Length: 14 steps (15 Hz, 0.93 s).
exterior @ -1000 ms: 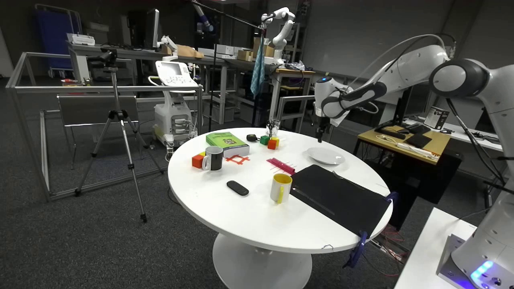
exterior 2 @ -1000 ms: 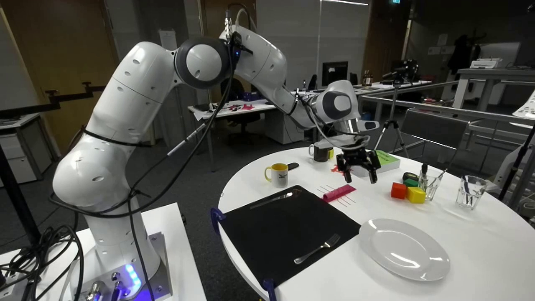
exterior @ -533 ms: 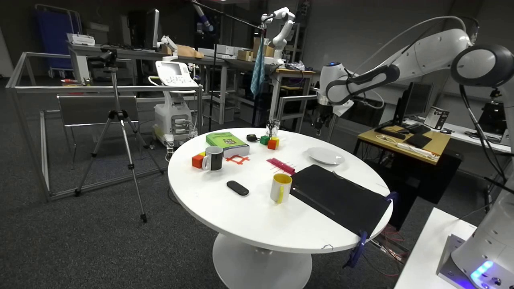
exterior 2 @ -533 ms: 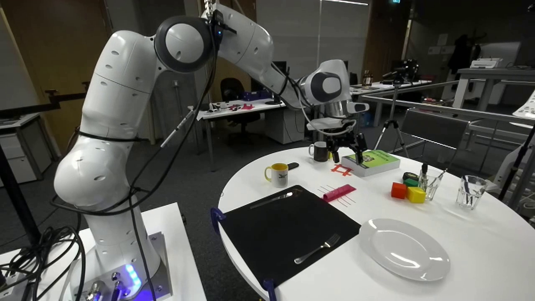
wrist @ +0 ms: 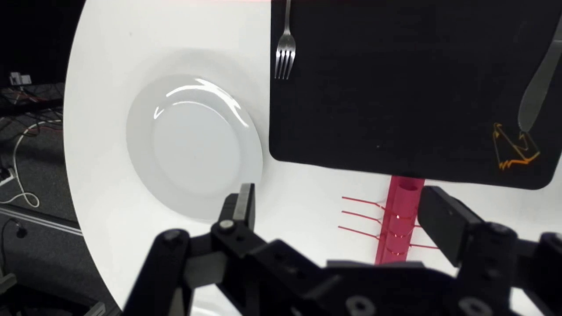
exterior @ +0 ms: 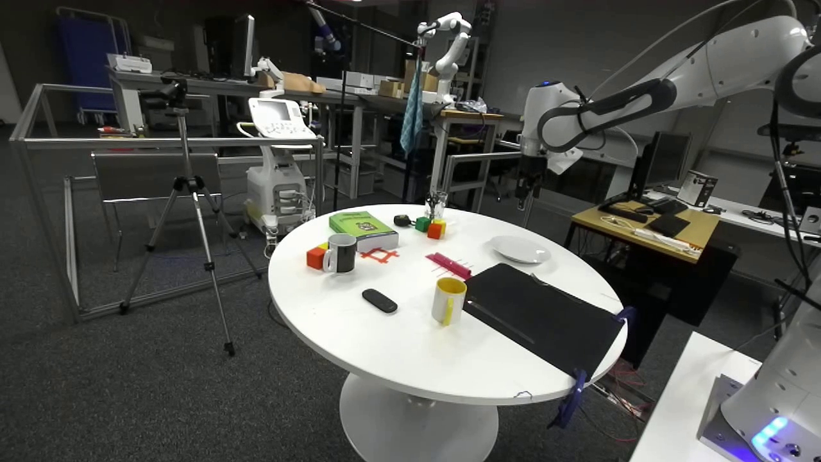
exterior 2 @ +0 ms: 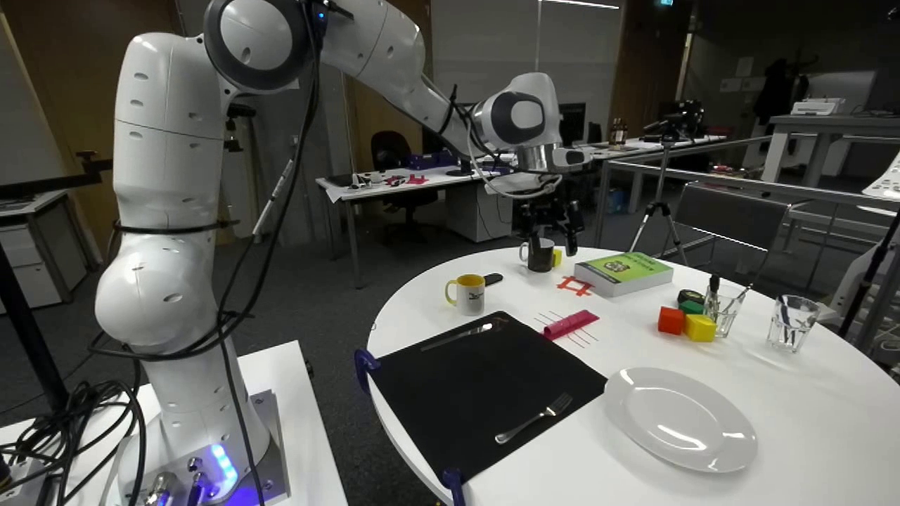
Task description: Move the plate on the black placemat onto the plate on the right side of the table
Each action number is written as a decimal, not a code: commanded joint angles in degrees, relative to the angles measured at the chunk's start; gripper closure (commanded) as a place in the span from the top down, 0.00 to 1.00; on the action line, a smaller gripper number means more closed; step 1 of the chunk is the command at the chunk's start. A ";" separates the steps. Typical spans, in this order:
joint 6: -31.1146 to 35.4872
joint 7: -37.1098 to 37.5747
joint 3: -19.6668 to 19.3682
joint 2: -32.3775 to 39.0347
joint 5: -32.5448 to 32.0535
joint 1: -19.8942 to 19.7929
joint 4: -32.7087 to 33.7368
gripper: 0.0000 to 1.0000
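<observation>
Wrist view: straight down past the end effector, spread wide, with a pink rolled strip visible through the gap, lower down on the round white desk; to the left, a pale plate, flat on the desk just beside the black placemat, off its edge; on the placemat, a fork along the side nearer the plate and a knife towards the opposite side; one fingertip in front of the plate's rim, by line of sight only; seen in an exterior view, a white arm, nearly upright from a base with a blue light, bent sharply high up, then sloped down to a nearly vertical wrist; in both exterior views, the end effector pointed downward, well above the desk and well apart from the plate; also in both, a white mug with a yellow handle, upright near the placemat, and farther off a green book, flat on the desk.
</observation>
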 commanded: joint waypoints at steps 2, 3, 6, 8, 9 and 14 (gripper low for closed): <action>-6.85 2.71 0.35 -7.79 0.14 1.23 -6.33 1.00; -8.06 2.81 0.51 -8.59 0.13 1.31 -7.05 1.00; -10.68 2.11 0.97 -11.10 0.49 1.45 -9.40 1.00; -11.79 1.81 1.25 -12.52 0.96 1.35 -10.98 1.00; -12.81 1.85 1.35 -12.89 1.32 1.30 -11.52 1.00; -12.67 2.11 1.40 -11.30 0.55 1.13 -11.23 1.00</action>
